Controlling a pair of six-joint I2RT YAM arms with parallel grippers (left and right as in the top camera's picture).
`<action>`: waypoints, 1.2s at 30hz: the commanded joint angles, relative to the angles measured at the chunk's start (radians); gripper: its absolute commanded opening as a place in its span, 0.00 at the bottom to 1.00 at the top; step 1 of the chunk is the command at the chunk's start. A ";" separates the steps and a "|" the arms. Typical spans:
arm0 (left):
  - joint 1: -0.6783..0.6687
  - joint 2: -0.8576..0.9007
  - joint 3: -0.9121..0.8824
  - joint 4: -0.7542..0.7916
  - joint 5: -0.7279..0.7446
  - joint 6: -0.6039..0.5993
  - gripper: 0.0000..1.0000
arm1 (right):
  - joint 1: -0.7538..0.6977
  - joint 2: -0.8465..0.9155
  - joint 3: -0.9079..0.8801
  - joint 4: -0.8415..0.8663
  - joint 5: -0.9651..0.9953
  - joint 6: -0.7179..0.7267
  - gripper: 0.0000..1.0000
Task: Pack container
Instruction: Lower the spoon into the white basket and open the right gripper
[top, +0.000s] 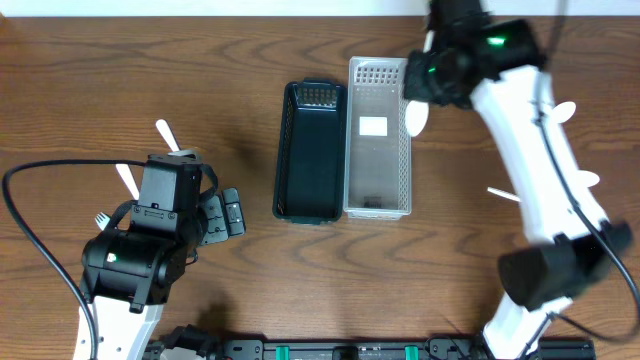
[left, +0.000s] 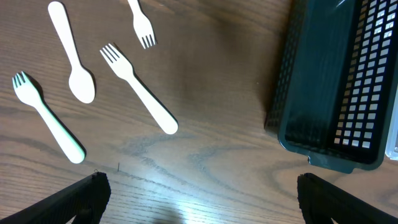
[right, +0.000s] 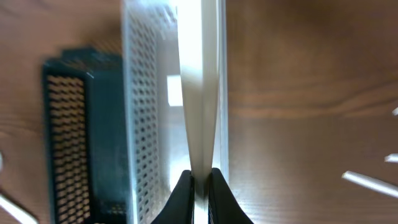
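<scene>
A brown wood-grain table (top: 100, 80) fills every view (a pale sheen of light lies across it).

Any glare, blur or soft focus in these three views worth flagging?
Left wrist: pale glare streaks the brown wooden table near the bottom; white plastic forks sharp. Right wrist: the white plastic utensil in the right gripper is close and soft-edged. Overhead: evenly lit, mild shadows.

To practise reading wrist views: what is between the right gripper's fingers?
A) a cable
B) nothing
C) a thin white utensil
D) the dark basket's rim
C: in the right wrist view the right gripper is shut on a white utensil, seen edge-on and lined up with the near wall of the clear basket.
</scene>
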 joint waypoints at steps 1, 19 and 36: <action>0.006 0.002 0.014 0.001 -0.001 0.002 0.98 | 0.040 0.127 -0.035 -0.005 0.010 0.070 0.03; 0.006 0.002 0.013 0.001 -0.002 0.002 0.98 | 0.103 0.267 -0.032 0.000 0.003 0.068 0.66; 0.006 0.002 0.013 -0.005 -0.001 0.002 0.98 | -0.491 0.022 0.091 0.005 0.045 0.134 0.64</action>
